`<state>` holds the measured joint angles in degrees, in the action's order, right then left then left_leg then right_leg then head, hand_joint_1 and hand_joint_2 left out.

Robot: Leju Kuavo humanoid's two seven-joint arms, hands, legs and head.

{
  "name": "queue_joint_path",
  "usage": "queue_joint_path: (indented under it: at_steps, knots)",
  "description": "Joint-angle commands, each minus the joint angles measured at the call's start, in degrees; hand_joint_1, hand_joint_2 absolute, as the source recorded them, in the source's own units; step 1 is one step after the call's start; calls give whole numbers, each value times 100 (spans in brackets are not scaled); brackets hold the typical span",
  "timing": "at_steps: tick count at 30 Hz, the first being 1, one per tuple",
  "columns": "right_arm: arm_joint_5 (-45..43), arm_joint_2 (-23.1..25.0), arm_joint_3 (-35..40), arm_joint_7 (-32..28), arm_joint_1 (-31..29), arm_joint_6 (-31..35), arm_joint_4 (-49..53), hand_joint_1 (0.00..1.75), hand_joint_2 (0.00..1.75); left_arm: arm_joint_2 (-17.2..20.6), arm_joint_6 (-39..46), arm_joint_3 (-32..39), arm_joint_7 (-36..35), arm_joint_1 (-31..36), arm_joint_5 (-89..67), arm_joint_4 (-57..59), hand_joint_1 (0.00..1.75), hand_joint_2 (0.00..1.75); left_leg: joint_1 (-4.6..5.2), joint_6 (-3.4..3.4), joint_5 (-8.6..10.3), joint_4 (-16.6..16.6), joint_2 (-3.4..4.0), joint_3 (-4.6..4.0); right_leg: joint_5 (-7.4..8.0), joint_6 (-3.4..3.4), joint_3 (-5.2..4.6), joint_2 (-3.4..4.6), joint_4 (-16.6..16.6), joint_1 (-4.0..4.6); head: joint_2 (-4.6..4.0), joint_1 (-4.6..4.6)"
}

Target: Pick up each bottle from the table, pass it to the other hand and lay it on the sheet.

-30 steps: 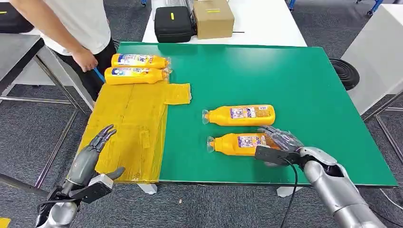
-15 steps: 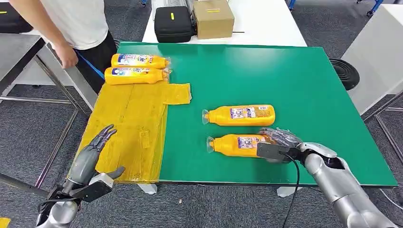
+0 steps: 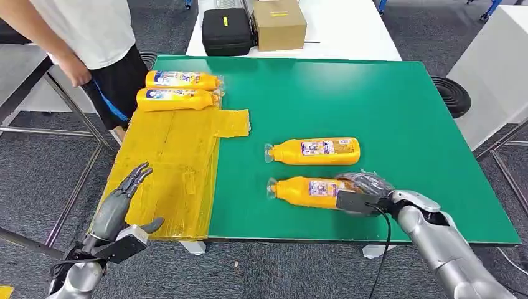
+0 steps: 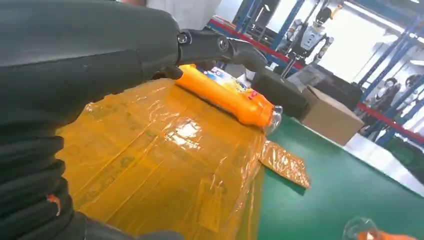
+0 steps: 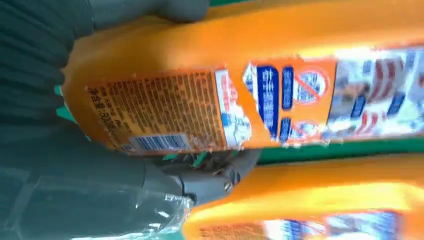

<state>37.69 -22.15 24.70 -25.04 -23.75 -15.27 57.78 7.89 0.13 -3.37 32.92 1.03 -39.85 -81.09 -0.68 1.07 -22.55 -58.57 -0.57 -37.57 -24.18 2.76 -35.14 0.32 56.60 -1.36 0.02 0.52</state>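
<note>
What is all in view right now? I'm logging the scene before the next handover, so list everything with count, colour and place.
Bottles on the sheet: two, orange, lying side by side at its far end.
Bottles on the table: two, orange, lying on the green; the nearer bottle is gripped at its base.
Sheet: one, yellow, over the table's left edge.
Table: one, green top.
Case: one, black, on the white table beyond.
Box: one, brown cardboard, beside the case.
Person: one, white shirt, far left.
Left hand: holds nothing, fingers apart, by the sheet's near edge.
Right hand: grips the nearer bottle.
</note>
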Motion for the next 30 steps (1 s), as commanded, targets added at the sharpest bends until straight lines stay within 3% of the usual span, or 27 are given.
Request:
queue_joint_path:
  at_steps: [1,5,8,13,15,22,30]
  knots:
    - [-654,1942,-1147,-641,809,1052,1105,175,175,-761,-466,567,-274,30,1563,61,0,175,-4,-5,-11,10,21,30,-5,-17,22,15,-11,8,0,2]
    - [-776,2221,-1275,-710,922,1094,1312,175,175,-929,-909,636,-523,163,2564,210,0,175,-12,-6,-15,4,14,33,-13,-22,27,4,-4,14,0,2]
    - [-1033,2591,-1502,-1096,1034,1090,1396,175,175,-876,-1506,459,-721,265,3607,426,0,175,-10,-8,-15,4,7,34,-15,-20,26,-3,-3,10,0,7]
    - [-1010,2620,-1484,-1113,1053,1111,1389,175,175,-881,-1500,402,-720,285,3614,473,0,175,-9,-6,-6,4,1,12,-9,-11,6,-1,-3,2,0,0]
    - [-1006,2715,-1555,-1222,1040,1180,1332,175,175,-848,-1944,292,-805,336,4178,580,0,175,-9,-6,-11,5,2,25,-12,-16,19,-3,-4,3,0,2]
    - [-1215,3146,-1355,-1496,638,971,63,175,175,-846,-3220,-684,-1008,978,5737,1523,0,175,-5,-8,-2,10,-7,25,-7,-14,19,-11,-8,4,0,5]
    - [-1274,3234,-1000,-1496,412,988,-538,175,175,-932,-3392,-1094,-1038,1309,5857,1784,0,175,-5,-5,-5,6,2,20,-7,-12,14,-2,-6,3,0,0]
